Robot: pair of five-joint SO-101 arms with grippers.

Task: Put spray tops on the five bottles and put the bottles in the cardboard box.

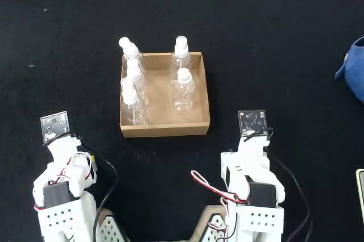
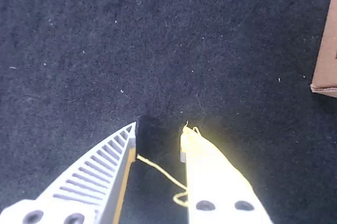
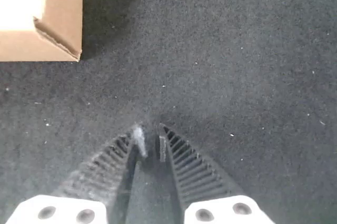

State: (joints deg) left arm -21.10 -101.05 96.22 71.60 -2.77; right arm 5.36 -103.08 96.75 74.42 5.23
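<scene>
Five bottles capped with white spray tops, standing in cardboard box on black bench, left gripper jaws narrowly apart, empty, right gripper jaws nearly closed, empty, both near the box.

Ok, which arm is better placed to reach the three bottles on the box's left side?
Left, probably: those bottles line the box wall nearest the left gripper; right must cross two others.
</scene>
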